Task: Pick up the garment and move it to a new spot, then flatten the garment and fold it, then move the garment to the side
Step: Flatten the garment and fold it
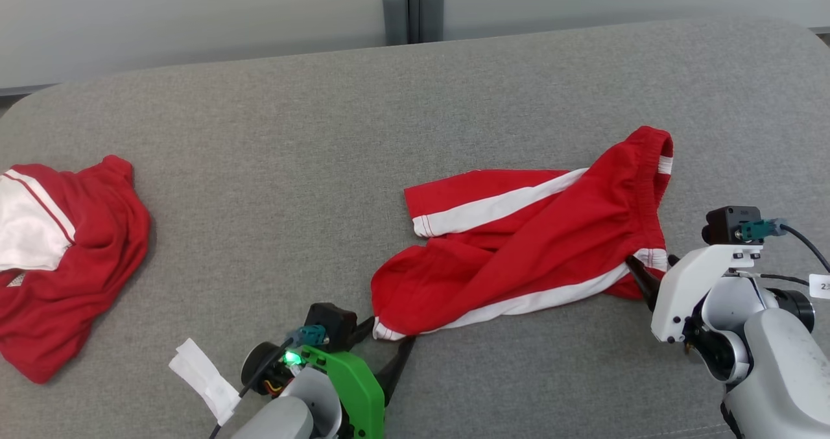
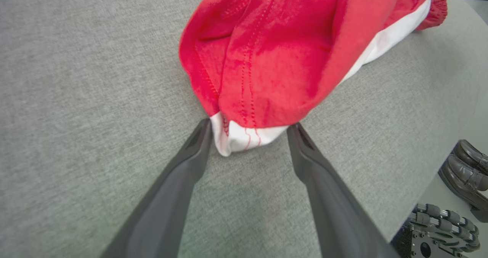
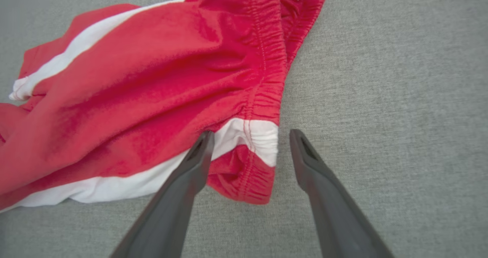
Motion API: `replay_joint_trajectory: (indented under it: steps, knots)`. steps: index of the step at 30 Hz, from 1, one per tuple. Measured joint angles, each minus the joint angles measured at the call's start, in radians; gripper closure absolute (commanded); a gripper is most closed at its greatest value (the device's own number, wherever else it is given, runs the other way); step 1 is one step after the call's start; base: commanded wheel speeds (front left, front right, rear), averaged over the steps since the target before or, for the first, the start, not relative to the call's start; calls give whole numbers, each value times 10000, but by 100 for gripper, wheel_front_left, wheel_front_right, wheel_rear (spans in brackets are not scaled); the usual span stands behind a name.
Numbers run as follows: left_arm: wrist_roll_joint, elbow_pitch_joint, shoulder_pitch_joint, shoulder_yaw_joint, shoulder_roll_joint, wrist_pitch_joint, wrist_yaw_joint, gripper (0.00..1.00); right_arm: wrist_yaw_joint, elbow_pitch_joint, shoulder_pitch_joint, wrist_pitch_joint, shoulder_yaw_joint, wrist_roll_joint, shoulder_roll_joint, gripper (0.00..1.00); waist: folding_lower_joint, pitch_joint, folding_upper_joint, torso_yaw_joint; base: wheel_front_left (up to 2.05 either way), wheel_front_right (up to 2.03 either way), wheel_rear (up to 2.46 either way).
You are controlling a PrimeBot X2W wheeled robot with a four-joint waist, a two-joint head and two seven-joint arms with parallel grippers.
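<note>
Both wide apart and empty, the left gripper [image 2: 249, 125] and right gripper [image 3: 252, 133] straddle corners of the red white-striped cloth shorts [image 1: 532, 244]. A shallow pinch might let them slip.

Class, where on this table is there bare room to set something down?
Free: the wide strip between the jersey and the shorts, and the far band of table behind both. Crowded: the near edge, where the left tool and right tool straddle the shorts' corners.

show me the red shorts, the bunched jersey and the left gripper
red shorts [image 1: 551, 244], head view, middle red panel
bunched jersey [image 1: 97, 244], head view, red fold
left gripper [image 2: 249, 125], left wrist view, between its fingertips
</note>
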Motion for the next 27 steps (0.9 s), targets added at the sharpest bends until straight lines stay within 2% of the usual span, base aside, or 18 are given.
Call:
replay_joint_trajectory:
  steps: [7, 13, 27]
  knots:
    - [-27, -100, -137, 25, 75, -445, 40, 0, 0, 138, -144, -215, 184, 232, -61, 0, 0, 133, 0, 133, 0, 0, 0]
    - [12, -836, -119, 27, 431, -443, 222, 0, 0, -201, -49, -203, 58, 272, -182, 0, 0, 185, 0, 273, 0, 0, 0]
    - [-284, -1172, -35, -244, 447, 579, 330, 0, 0, -286, 112, 155, -4, 242, -15, 0, 0, 409, 0, 232, 0, 0, 0]
